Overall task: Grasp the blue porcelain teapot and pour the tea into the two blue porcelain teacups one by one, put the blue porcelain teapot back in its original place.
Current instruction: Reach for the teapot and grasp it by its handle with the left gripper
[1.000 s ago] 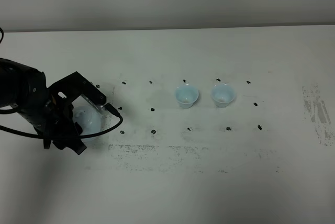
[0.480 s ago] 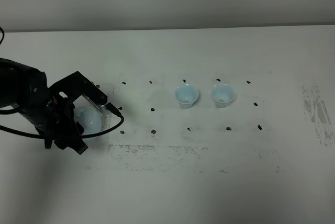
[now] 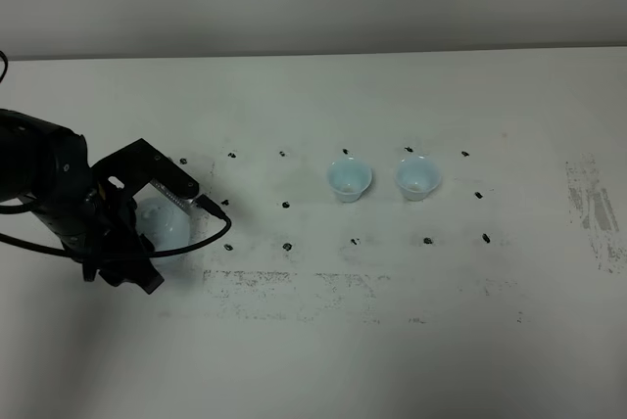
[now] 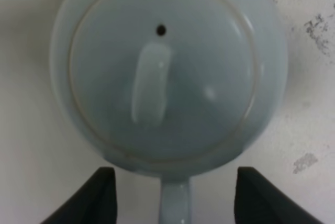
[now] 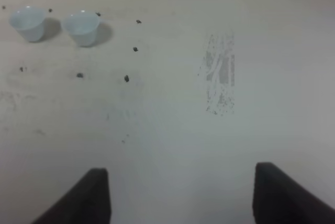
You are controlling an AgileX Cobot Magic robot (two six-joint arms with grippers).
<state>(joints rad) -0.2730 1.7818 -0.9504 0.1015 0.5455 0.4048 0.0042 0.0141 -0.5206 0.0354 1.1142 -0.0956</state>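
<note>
Blue porcelain teapot (image 3: 165,223) at the left end of the surface (image 3: 392,341), upright, largely hidden in the high view beneath the left arm (image 3: 44,184). Seen from straight above in the left wrist view: round pale body (image 4: 269,56), lid (image 4: 209,51) seated flat, long knob (image 4: 152,85) at its middle, small vent hole (image 4: 161,29) beside the knob. Loop handle (image 4: 175,205) pointing back toward the wrist.

Left pincer (image 4: 175,197) just over the teapot, fingers spread wide, one on each side of the handle. Pale surface showing between each finger and the handle; no contact, nothing gripped.

Two blue porcelain teacups side by side near the middle of the surface, well apart from the teapot: one teacup (image 3: 349,179) nearer it, the other teacup (image 3: 417,176) just beyond, both upright and not touching. Small black marks (image 3: 286,206) dotted around them.

Right pincer (image 5: 186,195) out of the high view; in its own wrist view, fingers wide apart above bare surface, holding nothing, with a grey scuffed patch (image 5: 220,75) ahead.
</note>
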